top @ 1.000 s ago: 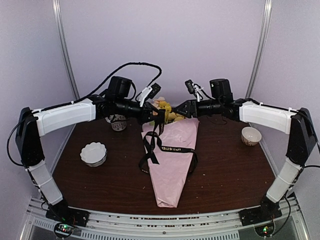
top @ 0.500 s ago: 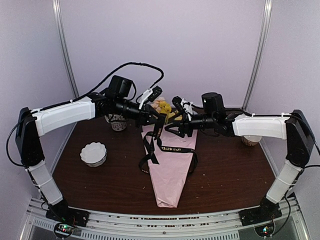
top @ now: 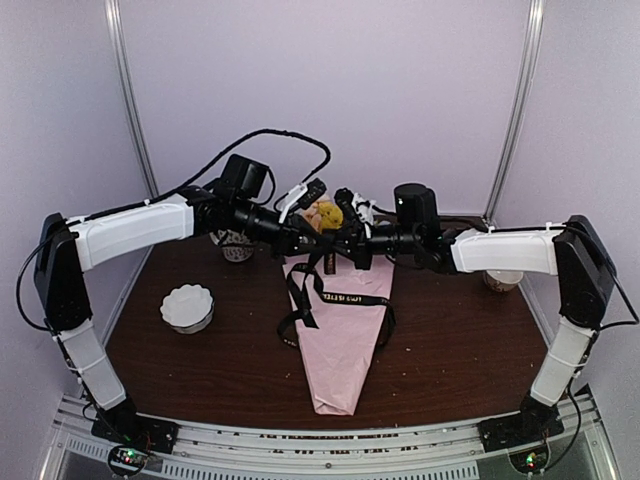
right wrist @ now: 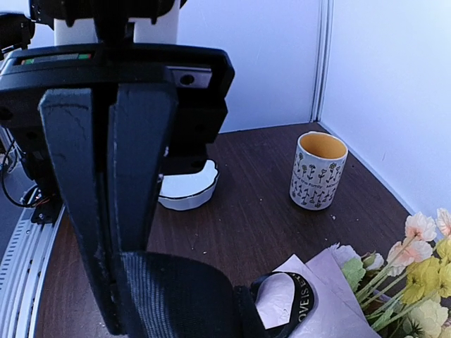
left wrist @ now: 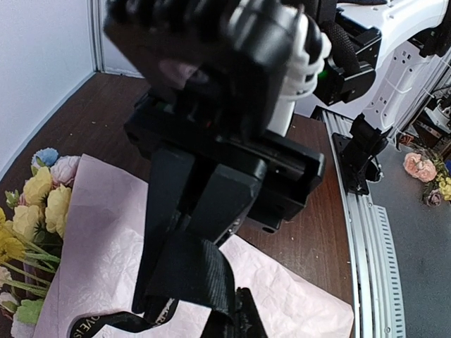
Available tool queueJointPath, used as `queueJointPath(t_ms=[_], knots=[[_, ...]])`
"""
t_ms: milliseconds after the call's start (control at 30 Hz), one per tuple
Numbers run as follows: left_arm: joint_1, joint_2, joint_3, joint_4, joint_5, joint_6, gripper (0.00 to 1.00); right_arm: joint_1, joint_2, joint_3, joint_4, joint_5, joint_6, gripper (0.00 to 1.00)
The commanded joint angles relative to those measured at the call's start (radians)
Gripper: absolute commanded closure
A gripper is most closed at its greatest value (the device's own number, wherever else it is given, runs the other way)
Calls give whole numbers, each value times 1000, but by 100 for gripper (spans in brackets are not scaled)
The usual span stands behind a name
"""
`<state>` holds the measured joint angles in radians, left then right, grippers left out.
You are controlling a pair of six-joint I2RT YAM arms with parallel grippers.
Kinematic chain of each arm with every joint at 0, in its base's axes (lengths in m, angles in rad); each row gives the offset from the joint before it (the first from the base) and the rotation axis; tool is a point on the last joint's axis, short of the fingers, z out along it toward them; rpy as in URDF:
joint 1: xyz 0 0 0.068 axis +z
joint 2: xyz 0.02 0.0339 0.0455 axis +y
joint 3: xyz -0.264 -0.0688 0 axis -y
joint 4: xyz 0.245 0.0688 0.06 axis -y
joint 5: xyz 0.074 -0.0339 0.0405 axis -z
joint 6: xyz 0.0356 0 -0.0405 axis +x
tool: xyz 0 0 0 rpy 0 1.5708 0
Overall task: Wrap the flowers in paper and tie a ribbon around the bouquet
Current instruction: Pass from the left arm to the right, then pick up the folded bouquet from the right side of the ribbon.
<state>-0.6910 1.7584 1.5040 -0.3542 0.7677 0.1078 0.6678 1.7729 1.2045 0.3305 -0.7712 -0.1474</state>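
— What do we get from above?
— We see the bouquet lying mid-table, its narrow end toward 6 o'clock and the flowers poking out of the paper at 12 o'clock. The ribbon crosses the cone in a band and hangs in loops on its 9 o'clock side. One strand climbs to the two arms, which meet over the wide end.
— And the hands?
— The left gripper comes in from 9 o'clock and the right gripper from 3 o'clock, their tips almost touching. From up here we cannot make out the jaws. A white fluted bowl sits at 9 o'clock of the cone, well apart from it. A small bowl at 3 o'clock is partly under the right arm.
— What does the left wrist give us?
— Its fingers are pressed together with a flat piece of the black ribbon pinched between them, and the ribbon runs off toward 6 o'clock. Beneath lies the crinkled pink sheet, with yellow, pink and one pale blue bloom at 9 o'clock.
— And the right wrist?
— We find much the same. Both fingers are closed tight, the ribbon clamped at their tips and curving off toward 4 o'clock, with pale lettering on it. A corner of the paper and the blooms lie at 4 o'clock. A patterned mug, yellow inside, stands at 2 o'clock, and the fluted bowl shows just behind the fingers.
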Motion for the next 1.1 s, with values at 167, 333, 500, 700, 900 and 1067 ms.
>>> queueJointPath(t_ms=[167, 333, 500, 700, 900, 1067], knots=[[10, -44, -50, -16, -257, 7, 32, -92, -80, -50, -10, 102, 89, 100], [79, 106, 81, -184, -484, -67, 56, -108, -73, -28, -94, 155, 87, 100], [81, 200, 131, -217, -632, -34, 52, -112, -45, 1, -127, 200, 142, 100], [81, 259, 153, -267, -639, 0, 51, -114, 3, 35, -139, 197, 222, 100], [81, 286, 142, -233, -596, -18, 54, -114, 34, 44, -130, 182, 269, 100], [81, 315, 166, -212, -532, -26, 53, -114, 46, 50, -147, 193, 306, 100]])
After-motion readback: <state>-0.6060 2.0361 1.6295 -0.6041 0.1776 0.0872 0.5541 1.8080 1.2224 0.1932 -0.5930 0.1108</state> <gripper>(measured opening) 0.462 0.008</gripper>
